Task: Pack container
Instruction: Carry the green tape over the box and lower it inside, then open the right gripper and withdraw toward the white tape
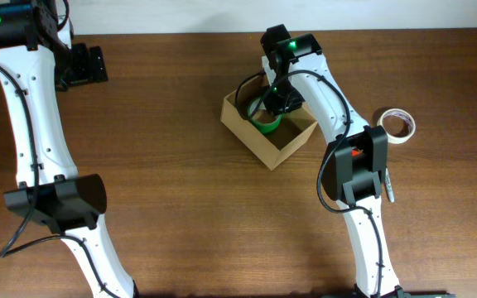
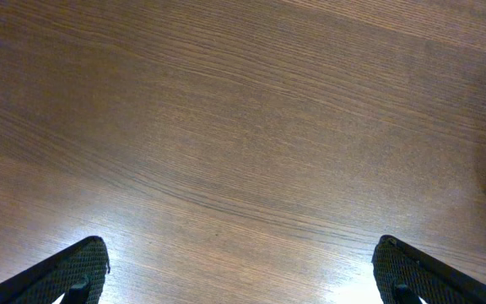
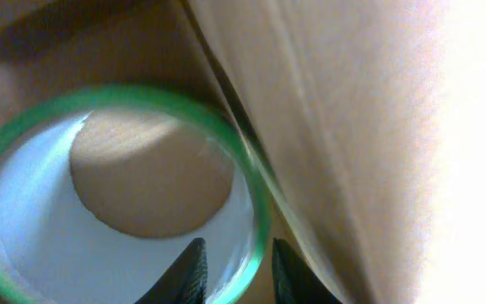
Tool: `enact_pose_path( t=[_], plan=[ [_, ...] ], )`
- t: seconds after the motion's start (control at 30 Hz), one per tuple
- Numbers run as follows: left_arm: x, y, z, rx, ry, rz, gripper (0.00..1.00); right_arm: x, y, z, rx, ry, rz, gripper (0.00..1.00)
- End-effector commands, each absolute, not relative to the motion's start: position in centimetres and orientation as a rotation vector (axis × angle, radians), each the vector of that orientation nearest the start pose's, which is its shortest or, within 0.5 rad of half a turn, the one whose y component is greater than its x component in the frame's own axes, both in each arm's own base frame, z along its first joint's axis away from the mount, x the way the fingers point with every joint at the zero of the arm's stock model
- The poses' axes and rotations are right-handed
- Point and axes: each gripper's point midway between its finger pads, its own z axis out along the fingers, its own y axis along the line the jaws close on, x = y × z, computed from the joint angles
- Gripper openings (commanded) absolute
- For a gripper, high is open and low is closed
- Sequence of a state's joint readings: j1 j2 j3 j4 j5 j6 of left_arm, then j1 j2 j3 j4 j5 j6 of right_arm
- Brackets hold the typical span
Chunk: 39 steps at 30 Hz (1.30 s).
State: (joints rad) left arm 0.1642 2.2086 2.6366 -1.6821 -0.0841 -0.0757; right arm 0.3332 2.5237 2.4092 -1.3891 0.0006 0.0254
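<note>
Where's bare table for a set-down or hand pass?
Free: wide wood between the left arm and the container; also the front strip between the two arms. Crowded: the container, with the right gripper at the green tape roll inside, and the gap to the white tape roll, filled by the right arm.

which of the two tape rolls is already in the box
The green-edged tape roll: it lies inside the open cardboard box. The other roll, white, is out on the table, to the right of the box.
</note>
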Motion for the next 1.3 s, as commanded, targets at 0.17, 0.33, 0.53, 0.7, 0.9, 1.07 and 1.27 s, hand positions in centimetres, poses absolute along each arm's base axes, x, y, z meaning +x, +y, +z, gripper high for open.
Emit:
enact_pose_path(
  t=[0.17, 0.33, 0.53, 0.7, 0.9, 1.07, 1.27],
  plan=[
    [44.2, 8.7, 25.1, -0.376, 2.795, 0.122, 1.0, 47.6, 17.1, 13.1, -0.496, 2.874, 0.036, 0.3],
    [44.2, 8.7, 25.1, -0.376, 2.795, 0.123, 1.0, 46.3, 15.2, 21.3, -0.456, 2.73, -0.07, 0.36],
    [44.2, 8.7, 25.1, -0.376, 2.795, 0.123, 1.0, 43.6, 10.3, 31.3, -0.304, 2.545, -0.074, 0.38],
    [44.2, 8.7, 25.1, -0.376, 2.795, 0.122, 1.0, 40.9, 1.1, 35.8, -0.023, 2.449, -0.13, 0.38],
    [44.2, 8.7, 25.1, -0.376, 2.794, 0.123, 1.0, 35.9, -11.9, 31.3, 0.56, 2.513, -0.219, 0.53],
    [44.2, 8.7, 25.1, -0.376, 2.795, 0.123, 1.0, 35.1, -16.1, 24.4, 0.863, 2.608, -0.05, 0.53],
    [44.2, 8.7, 25.1, -0.376, 2.795, 0.122, 1.0, 37.8, -17.9, 17.2, 1.021, 2.694, 0.049, 0.53]
  ],
)
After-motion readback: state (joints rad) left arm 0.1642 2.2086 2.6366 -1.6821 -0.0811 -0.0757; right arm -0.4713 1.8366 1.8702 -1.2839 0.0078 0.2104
